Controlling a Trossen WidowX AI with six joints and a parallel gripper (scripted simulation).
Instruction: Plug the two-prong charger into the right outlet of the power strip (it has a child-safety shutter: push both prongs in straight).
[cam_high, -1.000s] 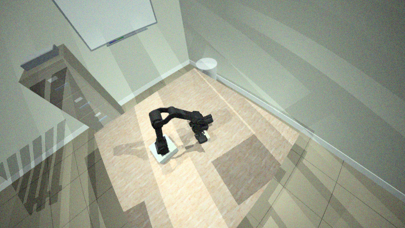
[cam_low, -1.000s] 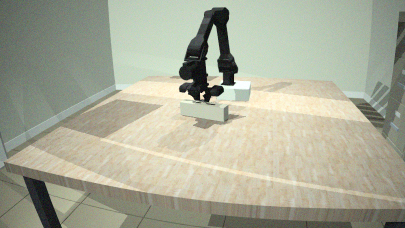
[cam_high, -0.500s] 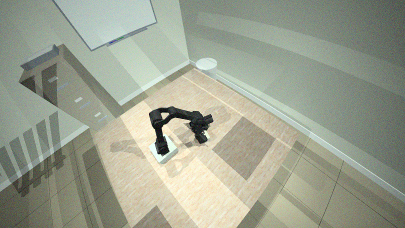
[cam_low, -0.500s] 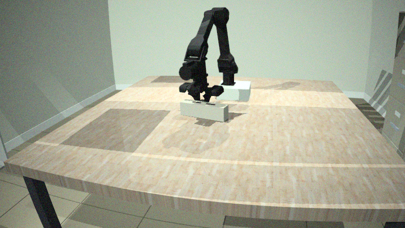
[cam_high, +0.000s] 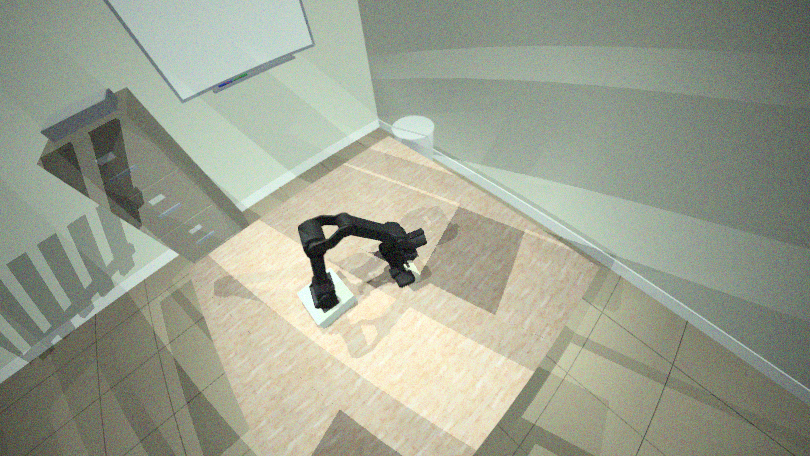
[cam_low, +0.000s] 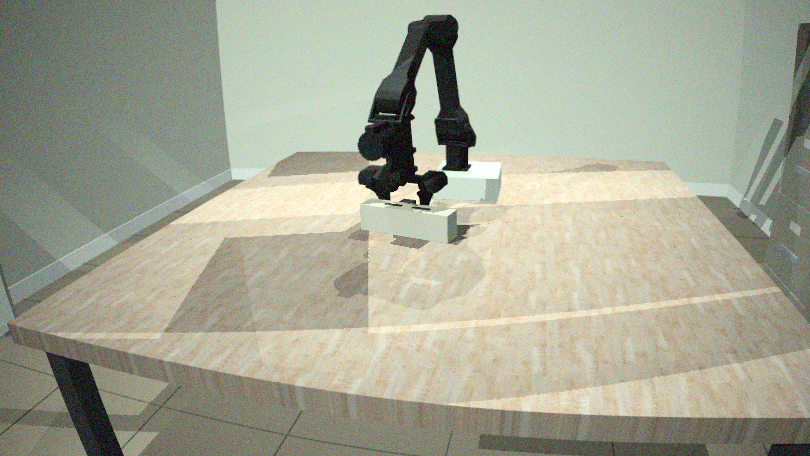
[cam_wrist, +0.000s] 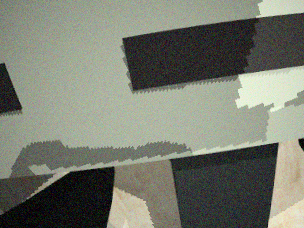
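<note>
Tabletop (cam_high: 453, 345) (cam_low: 510, 351) (cam_wrist: 291, 170) is the biggest thing we look at, with pale wood and patches of shade. By the wall we see a tall cabinet (cam_high: 170, 195) (cam_low: 793, 192) with drawers, but we can't see what is in them. A grey tray (cam_high: 79, 118) sits on top, and we can't tell what it holds. The whiteboard (cam_high: 238, 45) has a thin ledge (cam_high: 277, 64), with a blue pen (cam_high: 225, 83) and a green pen (cam_high: 240, 75) on it. The black arm (cam_high: 368, 226) (cam_low: 396, 84) stands on a white block (cam_high: 341, 312) (cam_low: 470, 189). In the corner is a round white bin (cam_high: 416, 135), and we can't tell what's inside.

The pale power strip (cam_high: 413, 269) (cam_low: 396, 222) (cam_wrist: 75, 90) lies on the tabletop, with dark slots in its top. The jaws (cam_high: 405, 266) (cam_low: 405, 199) are wide, reaching down at the strip. Between them we see a dark block, which looks like the charger (cam_low: 406, 201) (cam_wrist: 225, 192), with gaps on both sides. It is right by the strip's edge. We can't tell if its prongs are in.
</note>
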